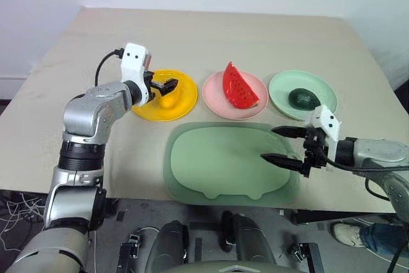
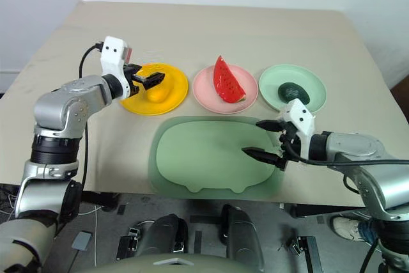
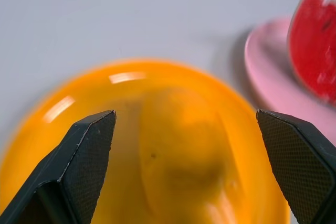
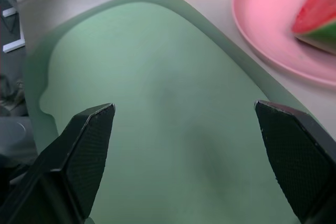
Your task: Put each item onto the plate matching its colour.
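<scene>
The yellow mango (image 3: 178,161) lies on the yellow-orange plate (image 1: 186,98). My left gripper (image 1: 171,85) hovers just over it, open, with the fruit below and between the fingers and not touching them. The red watermelon wedge (image 1: 239,86) stands on the pink plate (image 1: 214,98). A small dark green avocado (image 1: 303,98) rests on the mint green plate (image 1: 281,87). Over the right part of the green mat my right gripper (image 1: 268,143) is open and holds nothing.
The three plates stand in a row across the middle of the beige table (image 1: 211,36). In front of them, near the table's front edge, lies the big green pig-shaped mat (image 1: 217,158), bare. A person's shoe (image 1: 348,233) shows on the floor at the right.
</scene>
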